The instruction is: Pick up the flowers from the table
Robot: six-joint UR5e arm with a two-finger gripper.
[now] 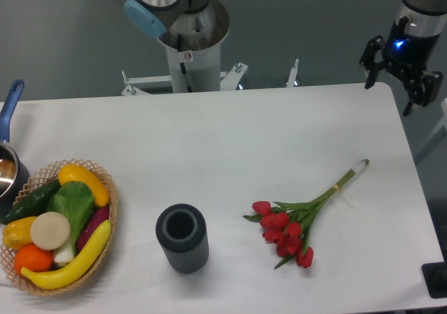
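Observation:
The flowers (pixel 290 232), a small bunch of red tulips with green leaves, lie on the white table (pixel 230 139) at the front right. Their long green stems run up and to the right to pale tied ends (pixel 357 166). My gripper (pixel 391 84) hangs at the table's far right corner, well above and behind the flowers. Its black fingers (pixel 369 57) stand apart and hold nothing.
A dark grey cylindrical vase (pixel 182 238) stands upright left of the flowers. A wicker basket (pixel 108 188) with toy fruit and vegetables sits at the front left. A pot with a blue handle (pixel 10 105) is at the left edge. The arm's base (pixel 192 42) is behind the table.

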